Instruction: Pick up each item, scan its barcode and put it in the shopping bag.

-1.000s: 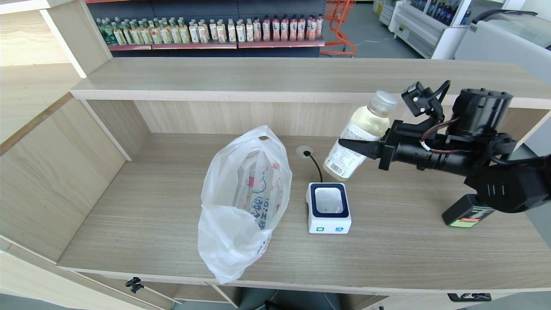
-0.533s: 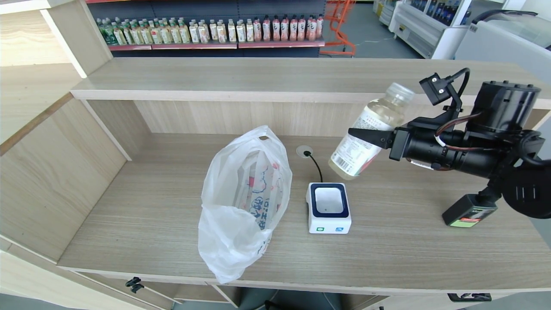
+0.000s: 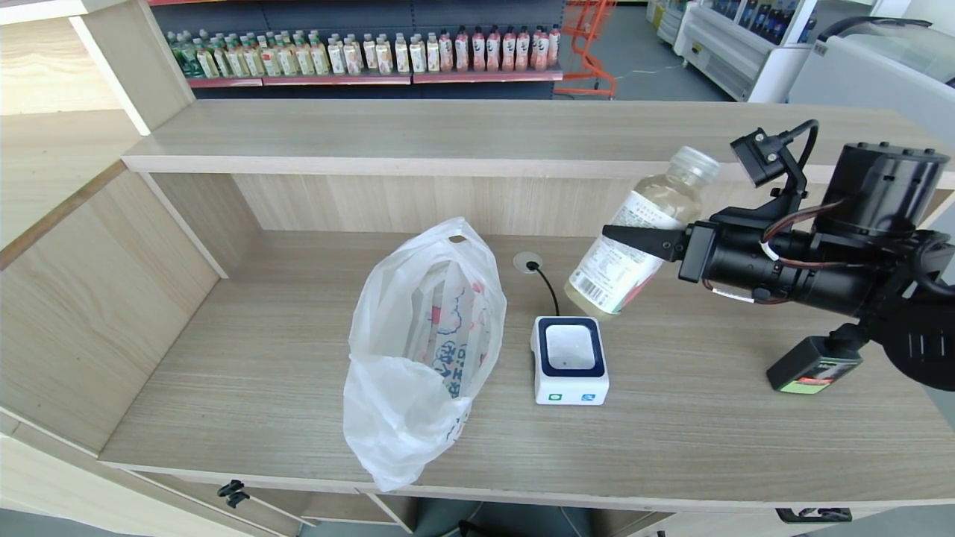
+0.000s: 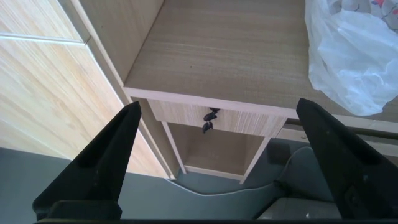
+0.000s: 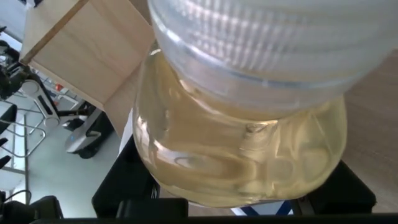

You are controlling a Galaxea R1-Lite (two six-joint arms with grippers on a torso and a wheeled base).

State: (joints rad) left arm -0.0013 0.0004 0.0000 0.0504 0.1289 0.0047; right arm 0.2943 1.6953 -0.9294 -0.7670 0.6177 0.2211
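The wood-grain desk (image 3: pixel 709 432) carries a white shopping bag (image 3: pixel 418 350) standing open, a white scanner (image 3: pixel 569 360) just beside it (its black cable (image 3: pixel 548 287) runs back to a round grommet (image 3: pixel 527 262)), and a small dark box (image 3: pixel 813 365) far right.

Shop: checkout counter (image 3: pixel 477 134), scanner (image 3: pixel 569 359), drink shelves (image 3: pixel 373 56).

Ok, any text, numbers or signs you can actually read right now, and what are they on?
Nothing reads clearly enough to quote.
bottle label: fine print and a barcode, too small.
shopping bag: blue and pink print, creased, unreadable.
scanner: two small square icons, green and blue, no legible text.
black box: green and orange face, too blurred.
shelf bottles: labels too small.
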